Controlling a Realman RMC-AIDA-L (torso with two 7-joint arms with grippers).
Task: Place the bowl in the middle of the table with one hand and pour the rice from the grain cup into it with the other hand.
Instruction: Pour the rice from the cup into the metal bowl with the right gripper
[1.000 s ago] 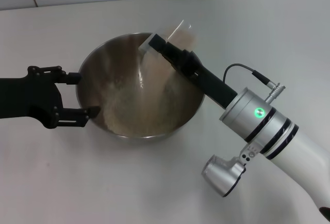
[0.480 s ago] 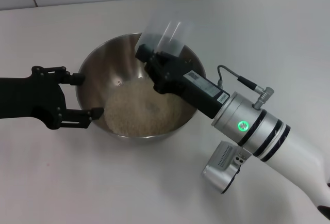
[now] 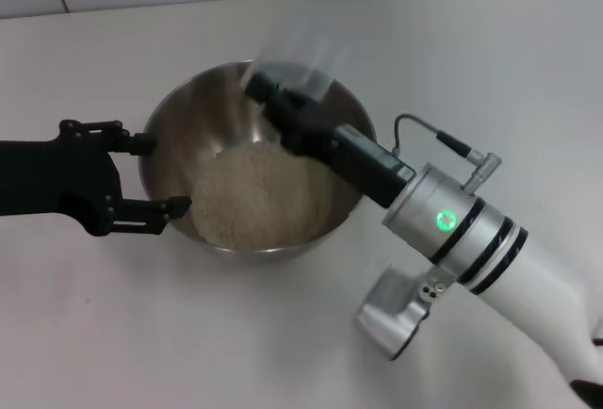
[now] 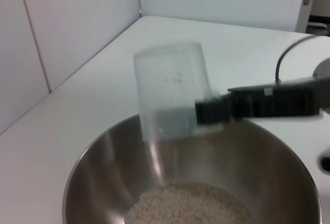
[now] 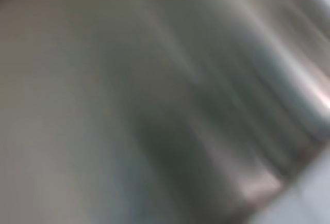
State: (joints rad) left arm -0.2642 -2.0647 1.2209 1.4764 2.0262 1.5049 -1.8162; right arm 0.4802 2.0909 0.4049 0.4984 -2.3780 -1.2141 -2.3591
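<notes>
**Emptied cup held over a filled steel bowl**

The large round stainless-steel mixing bowl is seen resting on the plain white matte worktop, roughly at its middle. A mound of small off-white rice grains is heaped in the bowl's bottom. The small transparent plastic grain cup is held above the bowl's far rim, and no grains can be made out inside it in the left wrist view. It is gripped near one end by the right claw, which is closed on it. The left claw is set at the bowl's left side with its fingers spread apart, one near the rim and one lower by the wall; whether they touch the metal cannot be told.

The cup is judged light, thin-walled and somewhat flexible, so a firm squeeze could deform it; a hold near one end, as now, seems suitable. The bowl is judged stiff, smooth and slippery, and heavier now with rice inside. Its rim is the likeliest place for a pinch, since the curved wall offers little purchase.
</notes>
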